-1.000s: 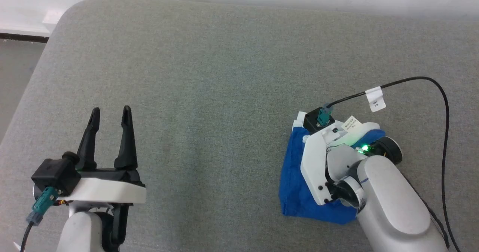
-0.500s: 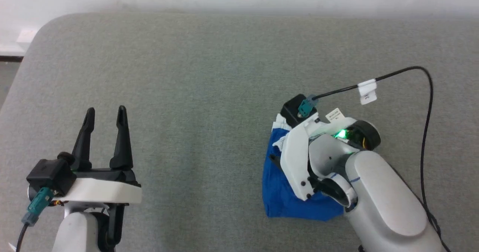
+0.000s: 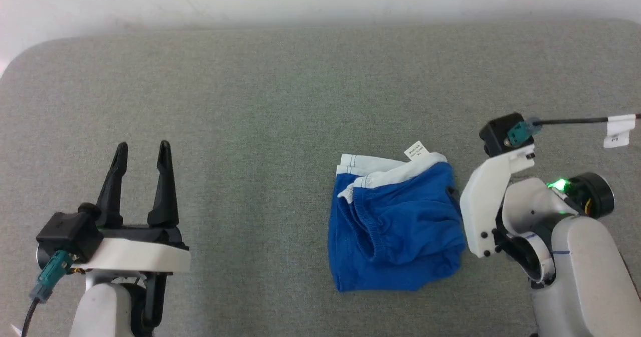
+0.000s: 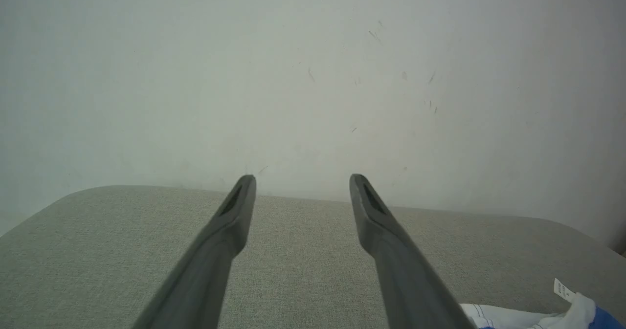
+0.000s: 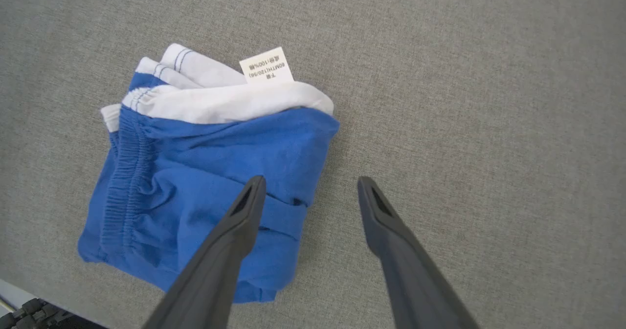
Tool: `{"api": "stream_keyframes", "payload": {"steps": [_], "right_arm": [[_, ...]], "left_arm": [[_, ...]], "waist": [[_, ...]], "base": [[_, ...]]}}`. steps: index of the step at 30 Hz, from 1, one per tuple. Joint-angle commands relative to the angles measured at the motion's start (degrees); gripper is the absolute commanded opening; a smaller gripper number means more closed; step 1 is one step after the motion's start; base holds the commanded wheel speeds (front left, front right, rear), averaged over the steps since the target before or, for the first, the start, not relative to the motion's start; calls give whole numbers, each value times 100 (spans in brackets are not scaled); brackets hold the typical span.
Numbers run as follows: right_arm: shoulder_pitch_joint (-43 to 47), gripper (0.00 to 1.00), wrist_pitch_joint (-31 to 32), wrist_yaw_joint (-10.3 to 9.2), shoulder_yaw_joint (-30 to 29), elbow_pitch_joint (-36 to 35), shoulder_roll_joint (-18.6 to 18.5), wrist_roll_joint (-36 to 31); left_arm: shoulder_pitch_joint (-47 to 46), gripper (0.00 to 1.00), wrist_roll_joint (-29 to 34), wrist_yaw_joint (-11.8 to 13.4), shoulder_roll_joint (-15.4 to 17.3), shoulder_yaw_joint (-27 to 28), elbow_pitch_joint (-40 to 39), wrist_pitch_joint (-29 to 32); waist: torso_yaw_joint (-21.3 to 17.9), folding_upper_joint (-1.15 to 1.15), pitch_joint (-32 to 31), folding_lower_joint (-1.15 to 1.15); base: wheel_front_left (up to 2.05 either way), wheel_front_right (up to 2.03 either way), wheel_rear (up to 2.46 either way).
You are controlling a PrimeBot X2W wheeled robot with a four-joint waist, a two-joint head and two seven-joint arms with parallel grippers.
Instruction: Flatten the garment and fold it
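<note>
Garment (image 3: pixel 395 227) folded, clear of pad (image 3: pixel 250 101) edges; L gripper (image 3: pixel 141 149) & R gripper (image 5: pixel 309 185) fingers apart, empty.

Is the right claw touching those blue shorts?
Cannot tell. The right wrist view shows the right gripper's dark finger overlapping the bright blue shorts; height unclear.

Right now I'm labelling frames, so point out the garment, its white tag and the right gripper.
garment (image 3: pixel 400 227): head view, middle of the blue fabric.
white tag (image 5: pixel 266 65): right wrist view, centre of the printed label.
right gripper (image 5: pixel 310 182): right wrist view, midway between its open fingers' tips.
</note>
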Motion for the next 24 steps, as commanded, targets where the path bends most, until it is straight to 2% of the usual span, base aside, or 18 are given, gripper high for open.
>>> {"api": "stream_keyframes", "payload": {"steps": [1, 4, 9, 19, 20, 21, 22, 24], "right_arm": [[105, 100, -51, -5, -53, 59, 15, -81], [196, 100, -342, -5, -197, 340, 15, -213], [290, 100, -872, -5, -270, 1099, 15, 16], [226, 100, -1545, -5, 94, 2421, 15, 330], [215, 58, -1555, -5, 91, 2531, 15, 368], [194, 26, -1577, -5, 108, 2612, 15, 383], [164, 0, -1631, -5, 121, 2657, 15, 395], [111, 0, -1656, -5, 168, 2722, 15, 425]], "left_arm": [[12, 100, 65, -38, 35, 1, -36, -27], [-16, 100, 63, -38, 35, -24, -39, -27], [-68, 100, 37, -38, 40, -47, -25, -27], [-63, 100, -7, -38, 90, -34, 49, -27], [-59, 100, -5, -38, 89, -34, 54, -27], [-49, 100, 0, -38, 85, -28, 54, -27], [-37, 100, 6, -38, 80, -20, 52, -27], [-8, 100, 17, -38, 80, 16, 44, -27]], "waist": [[-1, 0, 34, 0], [43, 0, 98, 0], [156, 0, 182, 0], [301, 0, 177, 0], [304, 0, 168, 0], [304, 0, 159, 0], [298, 0, 153, 0], [236, 0, 135, 0]], "base": [[0, 0, 0], [0, 0, 0], [0, 0, 0], [0, 0, 0], [0, 0, 0], [0, 0, 0], [0, 0, 0], [0, 0, 0]]}}
